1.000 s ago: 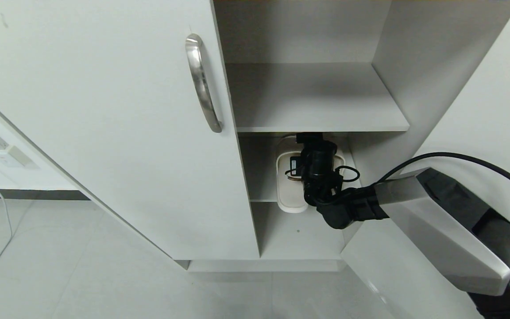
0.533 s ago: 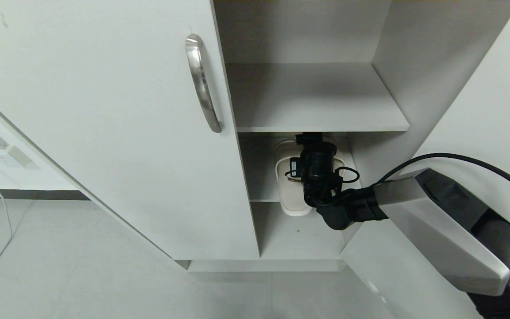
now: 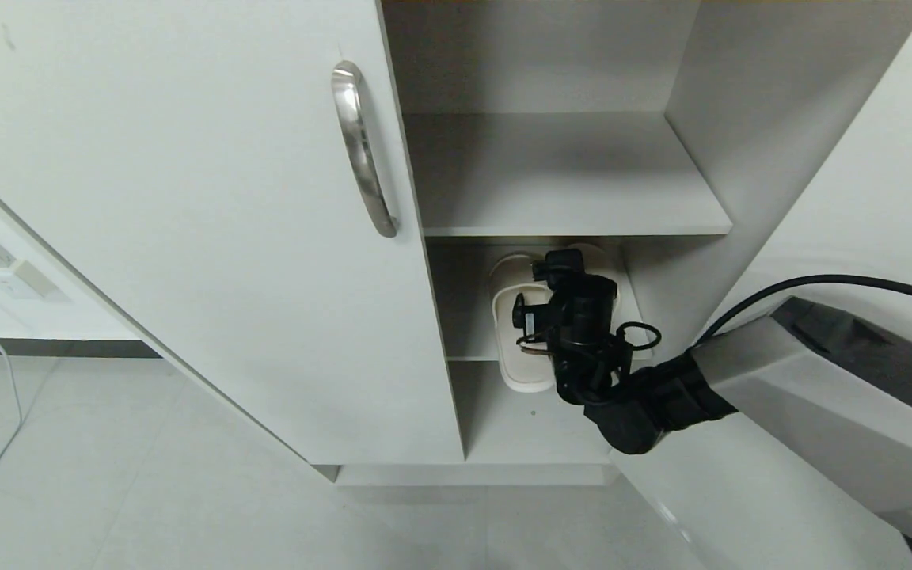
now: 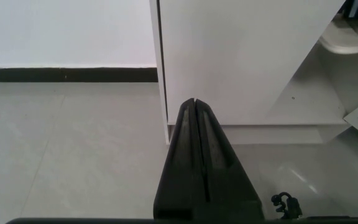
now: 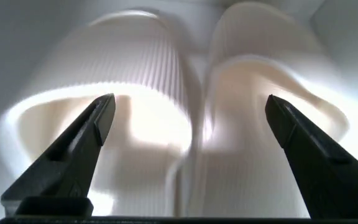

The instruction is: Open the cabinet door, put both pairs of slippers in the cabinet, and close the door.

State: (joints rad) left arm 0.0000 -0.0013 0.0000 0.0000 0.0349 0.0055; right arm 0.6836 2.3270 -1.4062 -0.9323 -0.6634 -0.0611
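Right gripper [image 5: 189,102] fingers apart before the slippers [image 3: 513,348], lower centre, left gripper [image 4: 194,102] fingers together; I reckon the overhanging heel could snag on them and fall off the shelf [image 3: 464,332]

Your right arm [image 3: 812,396] lies across the lower right of the head frame, sloping up toward the middle. Its black wrist [image 3: 638,400] bends there and turns the right gripper [image 3: 560,261] up-frame, just right of centre. That gripper's fingers [image 5: 82,143] are spread wide apart. Your left gripper [image 4: 194,109] has its two halves pressed together, with only a thin seam between them.
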